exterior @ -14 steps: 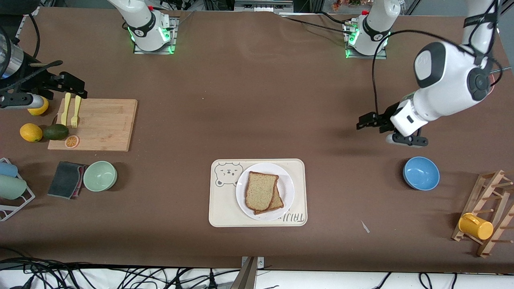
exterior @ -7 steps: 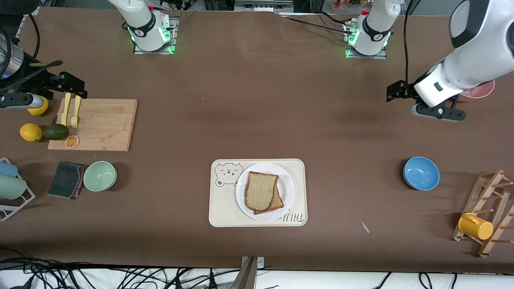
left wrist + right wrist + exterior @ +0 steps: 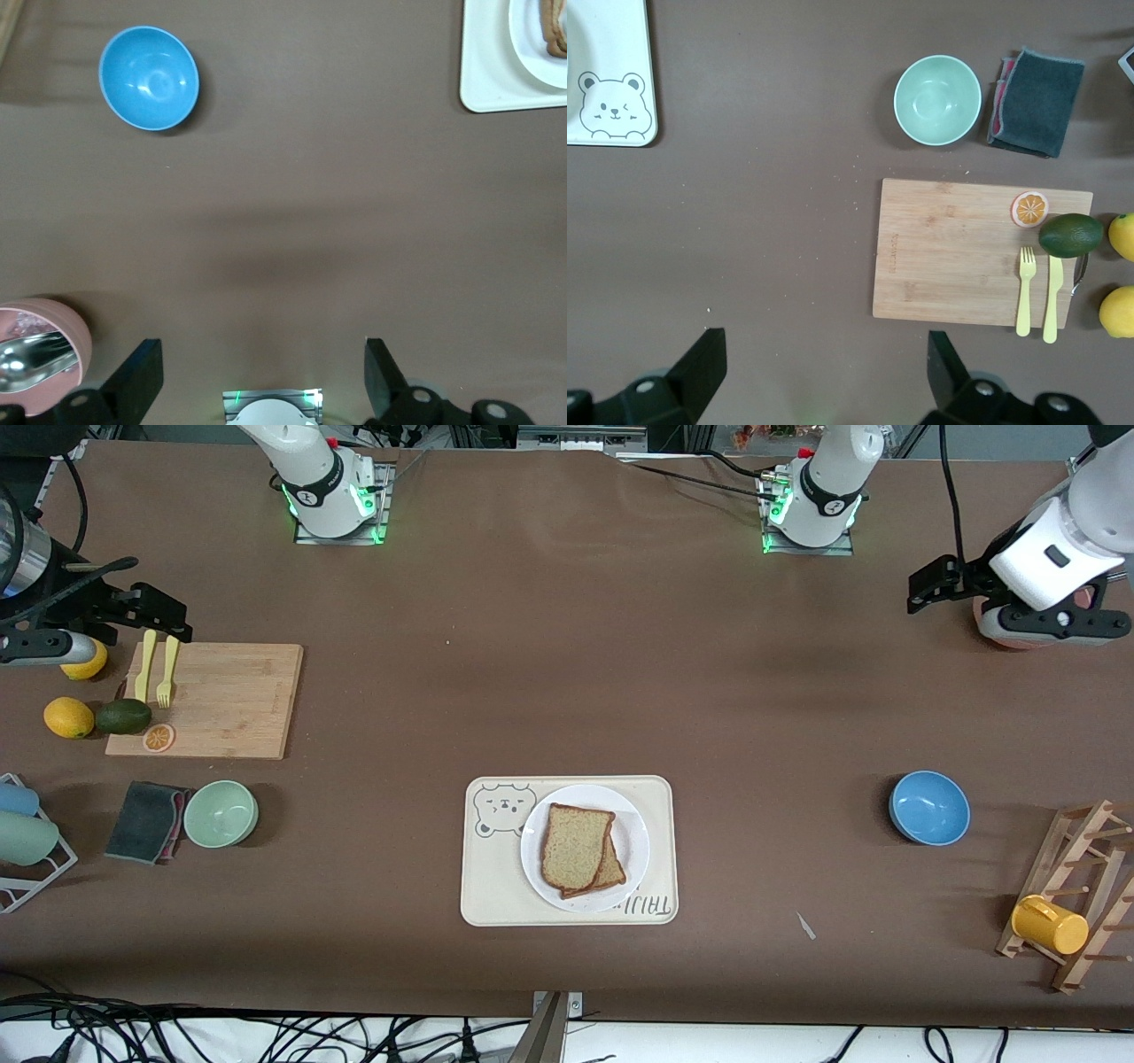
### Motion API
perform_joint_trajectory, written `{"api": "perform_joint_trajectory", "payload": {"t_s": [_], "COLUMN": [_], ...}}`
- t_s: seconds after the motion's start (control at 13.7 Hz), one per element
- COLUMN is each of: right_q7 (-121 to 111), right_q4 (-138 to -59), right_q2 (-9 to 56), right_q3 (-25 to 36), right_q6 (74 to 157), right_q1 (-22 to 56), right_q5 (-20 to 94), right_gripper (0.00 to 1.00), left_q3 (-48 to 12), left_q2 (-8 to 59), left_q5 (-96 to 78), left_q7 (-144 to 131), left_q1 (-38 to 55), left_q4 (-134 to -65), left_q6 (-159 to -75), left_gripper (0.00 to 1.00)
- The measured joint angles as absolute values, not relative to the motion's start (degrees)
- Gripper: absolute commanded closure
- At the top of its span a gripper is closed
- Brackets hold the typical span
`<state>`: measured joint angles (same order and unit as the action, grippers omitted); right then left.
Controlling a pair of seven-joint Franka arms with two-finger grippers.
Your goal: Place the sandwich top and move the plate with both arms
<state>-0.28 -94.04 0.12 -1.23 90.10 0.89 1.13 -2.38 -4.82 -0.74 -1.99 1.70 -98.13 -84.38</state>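
The sandwich top [image 3: 574, 849], a tan slice with a darker crust, lies on another bread slice [image 3: 614, 873] on the small white plate [image 3: 635, 828]. The plate sits on a cream tray with a bear drawing [image 3: 493, 886]. My left gripper [image 3: 923, 590] is open and empty, up in the air beside a pink bowl [image 3: 1019, 638] at the left arm's end of the table. In the left wrist view [image 3: 259, 381] its jaws stand wide apart. My right gripper [image 3: 164, 613] is open and empty over the cutting board's edge, waiting. In the right wrist view [image 3: 824, 372] its jaws stand wide apart.
A blue bowl [image 3: 928, 807] and a wooden rack with a yellow cup [image 3: 1050, 926] stand at the left arm's end. At the right arm's end are a cutting board [image 3: 221, 700] with yellow cutlery, a green bowl [image 3: 221, 813], a dark cloth [image 3: 146, 821], lemons and an avocado.
My left gripper has moved away from the blue bowl toward the left arm's end of the table, to beside the pink bowl. The right arm and the sandwich have not moved.
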Motion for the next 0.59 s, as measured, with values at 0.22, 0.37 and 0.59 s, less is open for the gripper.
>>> {"api": "perform_joint_trajectory", "payload": {"t_s": [0.22, 0.37, 0.59], "right_q7": [-0.28, -0.29, -0.3], "right_q4": [-93.74, -93.72, -93.69], "right_q2": [0.12, 0.13, 0.13], "right_q3": [-1.28, -1.28, -1.28], "right_q6": [90.1, 90.1, 90.15], "right_q1": [0.89, 0.89, 0.89], "right_q5": [1.13, 1.13, 1.13], "right_gripper": [0.0, 0.0, 0.0], "left_q3": [-2.32, -2.23, -2.15], "left_q2": [-4.96, -4.95, -4.95], "left_q5": [0.73, 1.04, 1.04], "left_q7": [-2.2, -2.67, -2.92], "left_q1": [1.56, 1.39, 1.22], "left_q4": [-96.82, -96.32, -96.23], "left_q6": [-84.36, -84.36, -84.36], "left_gripper": [0.0, 0.0, 0.0]}}
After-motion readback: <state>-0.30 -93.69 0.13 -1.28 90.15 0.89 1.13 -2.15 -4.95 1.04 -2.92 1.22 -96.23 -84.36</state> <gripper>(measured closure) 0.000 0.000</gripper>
